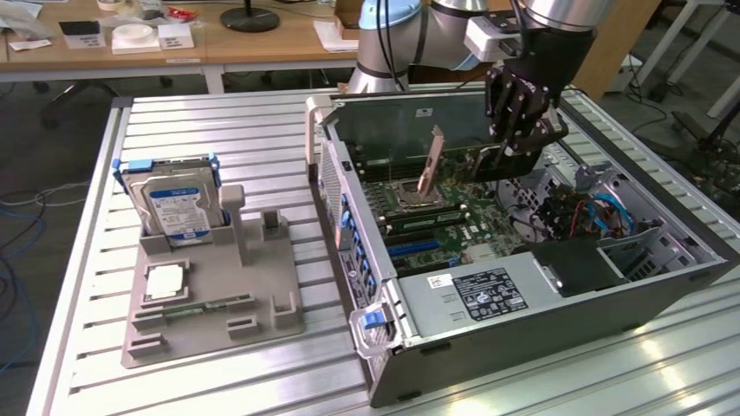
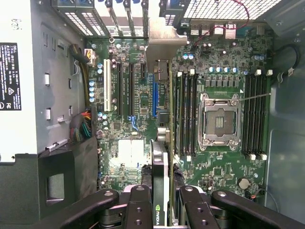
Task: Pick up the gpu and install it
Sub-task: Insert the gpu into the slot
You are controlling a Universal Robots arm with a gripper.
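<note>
The gpu (image 1: 469, 161) hangs on edge over the open computer case (image 1: 647, 290), its silver bracket (image 1: 435, 163) pointing toward the exterior view's left. My gripper (image 1: 522, 143) is shut on the card's dark end from above. In the wrist view the gpu (image 2: 161, 157) appears edge-on between my two black fingers (image 2: 140, 198), with the bracket (image 2: 164, 40) at the case's rear slot openings. The card lines up over the motherboard (image 2: 138, 148) between a blue slot (image 2: 154, 98) and the memory slots (image 2: 185, 112). Whether it touches the board I cannot tell.
A grey fixture (image 1: 214, 295) at the exterior view's left holds a hard drive (image 1: 173, 204), a processor (image 1: 163, 279) and a memory stick (image 1: 197, 306). Inside the case are the power supply (image 1: 480, 295), the processor socket (image 2: 220, 119) and cable bundles (image 1: 584, 212). A wooden desk (image 1: 231, 43) stands behind.
</note>
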